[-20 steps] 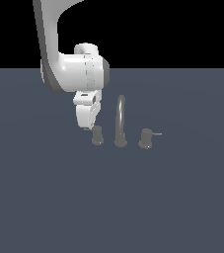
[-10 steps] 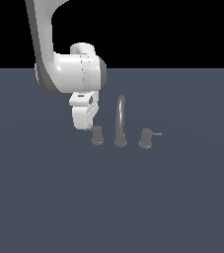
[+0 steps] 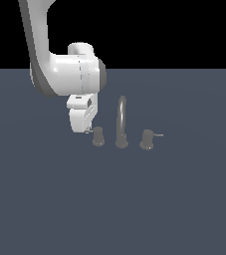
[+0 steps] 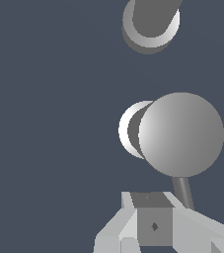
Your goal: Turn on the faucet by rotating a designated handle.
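Note:
The faucet stands small and grey on the dark floor: a tall arched spout [image 3: 121,122], the handle knob [image 3: 98,136] on the exterior view's left of it, and a twin knob [image 3: 147,139] whose rod points right. My gripper [image 3: 86,129] hangs just left of the handle, its tips at the handle's thin lever rod, which is mostly hidden there. In the wrist view the handle's round top [image 4: 181,134] is close, its lever rod [image 4: 183,191] runs down to my gripper [image 4: 154,217], whose fingers look pressed together. The spout base [image 4: 150,22] lies beyond.
The white arm [image 3: 64,74] rises over the exterior view's left of the faucet. Flat dark blue-grey floor [image 3: 134,209] lies all around.
The arm's body has swung a little to the exterior view's left and the gripper has sunk slightly, staying beside the handle. The faucet parts look unmoved.

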`<action>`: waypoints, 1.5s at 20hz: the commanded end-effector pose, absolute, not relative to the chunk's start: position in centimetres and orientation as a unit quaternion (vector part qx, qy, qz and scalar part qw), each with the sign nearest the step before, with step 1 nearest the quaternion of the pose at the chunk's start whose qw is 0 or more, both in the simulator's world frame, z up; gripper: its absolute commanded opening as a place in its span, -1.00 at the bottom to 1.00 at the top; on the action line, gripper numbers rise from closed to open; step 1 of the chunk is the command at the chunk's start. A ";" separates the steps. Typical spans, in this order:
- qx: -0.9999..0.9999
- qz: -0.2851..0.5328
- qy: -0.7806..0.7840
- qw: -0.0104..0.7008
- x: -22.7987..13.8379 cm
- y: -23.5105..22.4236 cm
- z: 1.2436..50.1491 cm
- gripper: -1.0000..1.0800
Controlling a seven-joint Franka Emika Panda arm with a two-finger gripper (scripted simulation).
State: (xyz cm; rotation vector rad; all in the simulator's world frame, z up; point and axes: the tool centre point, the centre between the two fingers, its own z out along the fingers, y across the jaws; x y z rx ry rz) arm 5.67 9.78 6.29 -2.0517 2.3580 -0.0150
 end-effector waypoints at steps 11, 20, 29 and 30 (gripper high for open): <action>-0.660 -0.002 0.751 0.007 2.6 10.5 6.2 -1.00; -0.659 0.000 0.752 0.002 0.1 7.8 6.3 -1.00; -0.663 0.001 0.749 0.003 -0.2 5.8 6.3 -1.00; -0.661 0.001 0.750 0.002 -0.2 5.0 6.3 -1.00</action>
